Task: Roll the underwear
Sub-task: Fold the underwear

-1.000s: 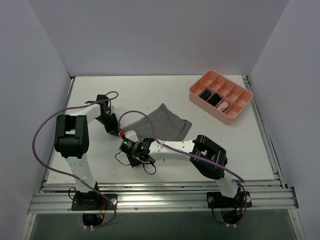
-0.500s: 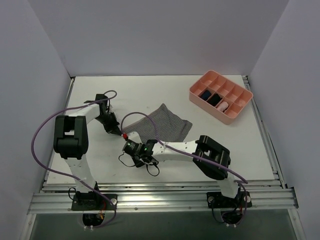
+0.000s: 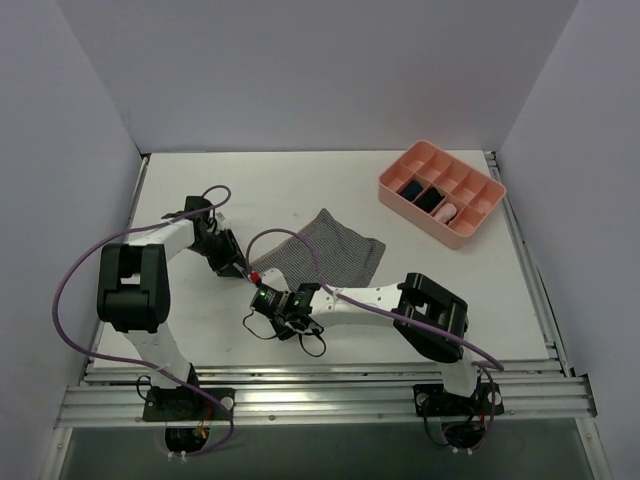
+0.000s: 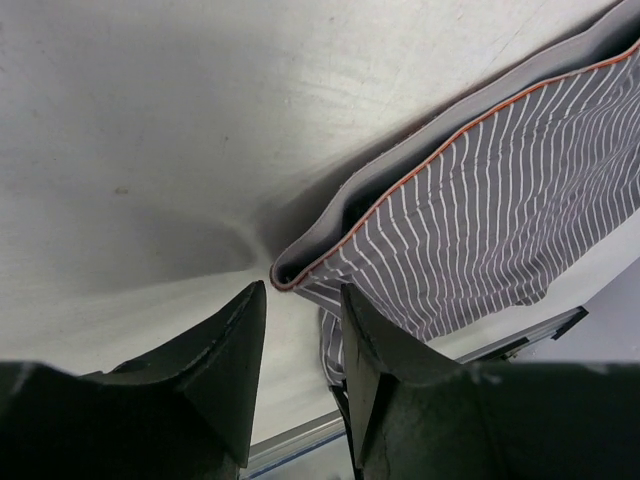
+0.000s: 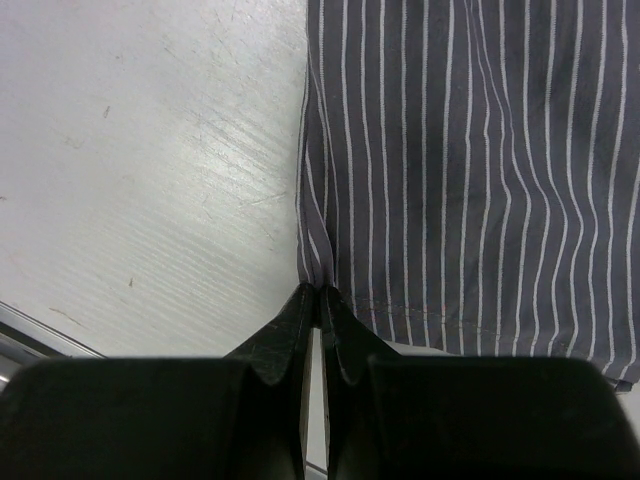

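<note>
The white tabletop (image 3: 330, 190) fills the middle of the overhead view, with both arms reaching in from the bottom edge. Since a second ago the left arm's elbow has swung toward the left of the frame and the right arm has shifted slightly to the right. A pink divided tray (image 3: 418, 213) sits at the upper right, well apart from the work.

The underwear (image 3: 330, 250) lies flat and unrolled at the centre, and its outline has barely changed. Its left corner points at the two claws.

The left claw (image 4: 303, 290) is now released: its fingers stand apart, with the waistband corner lying just ahead of the tips and not held. The right claw (image 5: 318, 290) is clenched, its tips meeting on the striped hem (image 5: 400, 325) at the garment's lower-left edge, and it seems to pinch a little cloth.

Thin orange piping (image 4: 470, 125) runs along the waistband. Rolling has not yet begun. With only one claw gripping, the left one probably needs a fresh hold first.
</note>
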`<state>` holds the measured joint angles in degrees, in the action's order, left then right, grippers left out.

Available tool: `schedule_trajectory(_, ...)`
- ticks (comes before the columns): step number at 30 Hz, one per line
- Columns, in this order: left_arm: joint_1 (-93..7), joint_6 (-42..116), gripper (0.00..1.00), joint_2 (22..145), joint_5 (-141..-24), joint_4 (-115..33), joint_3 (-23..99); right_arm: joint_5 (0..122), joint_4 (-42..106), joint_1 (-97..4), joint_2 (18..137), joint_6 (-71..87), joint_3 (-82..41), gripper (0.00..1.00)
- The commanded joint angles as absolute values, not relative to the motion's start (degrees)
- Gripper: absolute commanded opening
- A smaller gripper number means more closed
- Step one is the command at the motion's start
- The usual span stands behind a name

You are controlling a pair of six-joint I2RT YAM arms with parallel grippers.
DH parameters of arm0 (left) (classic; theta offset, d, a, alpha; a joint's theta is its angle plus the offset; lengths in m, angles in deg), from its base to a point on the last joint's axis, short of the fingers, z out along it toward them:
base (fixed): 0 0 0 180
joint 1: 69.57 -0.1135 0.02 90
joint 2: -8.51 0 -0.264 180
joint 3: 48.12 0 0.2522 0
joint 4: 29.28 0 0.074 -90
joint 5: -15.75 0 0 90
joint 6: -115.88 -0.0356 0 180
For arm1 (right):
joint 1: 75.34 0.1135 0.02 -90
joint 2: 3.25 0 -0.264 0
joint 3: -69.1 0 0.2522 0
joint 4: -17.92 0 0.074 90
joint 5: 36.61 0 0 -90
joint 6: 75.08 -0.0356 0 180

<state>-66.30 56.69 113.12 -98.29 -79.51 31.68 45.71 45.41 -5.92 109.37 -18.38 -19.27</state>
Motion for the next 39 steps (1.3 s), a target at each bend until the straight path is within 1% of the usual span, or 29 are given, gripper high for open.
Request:
schedule_trajectory(1,-66.58,55.15,0.44,110.46,-99.92,-77.05,31.12,45.83,48.55,-5.47,107.67,-19.36,-19.72,0.00)
schedule_trajectory(9,-66.58,53.57,0.46,109.58,-98.25,-76.62,27.87,46.36,48.20,-5.47,108.37,-20.06,-20.25,0.00)
schedule_trajectory(16,-66.58,55.76,0.46,111.25,-98.34,-69.33,25.06,46.89,47.85,-5.47,108.28,-20.94,-19.89,0.00)
schedule_trajectory(22,-66.58,56.82,0.45,113.44,-97.98,-67.30,25.32,47.33,48.20,-5.30,108.46,-21.03,-20.33,0.00)
schedule_trajectory(24,-66.58,56.91,0.41,113.62,-98.07,-66.86,25.41,47.33,48.46,-5.30,108.20,-20.94,-20.25,0.00)
schedule_trajectory(25,-66.58,56.91,0.38,113.45,-98.33,-66.60,25.32,47.15,48.55,-5.30,108.02,-20.85,-20.16,0.00)
schedule_trajectory(26,-66.58,57.08,0.29,113.36,-98.51,-66.42,25.32,47.15,48.64,-5.30,107.85,-20.85,-20.24,0.00)
schedule_trajectory(28,-66.58,57.08,0.18,113.27,-98.42,-67.29,25.84,47.06,49.08,-5.30,107.58,-20.59,-20.24,0.00)
schedule_trajectory(29,-66.67,56.91,0.10,113.18,-98.34,-68.17,26.28,47.15,49.60,-5.30,107.41,-20.41,-20.42,0.00)
schedule_trajectory(31,-66.85,56.47,0.04,112.75,-96.50,-73.17,28.90,47.33,51.09,-5.30,107.14,-19.97,-21.82,0.00)
schedule_trajectory(32,-67.02,56.03,0.03,112.13,-95.97,-74.93,29.71,47.41,52.06,-5.30,106.62,-19.45,-22.61,0.00)
schedule_trajectory(38,-67.90,56.12,0.02,105.19,-92.11,-84.42,33.05,50.31,56.37,-4.16,104.16,-18.48,-25.69,0.00)
schedule_trajectory(39,-67.90,56.12,0.02,104.75,-90.96,-87.92,33.58,50.66,56.55,-3.63,103.81,-18.48,-25.69,0.00)
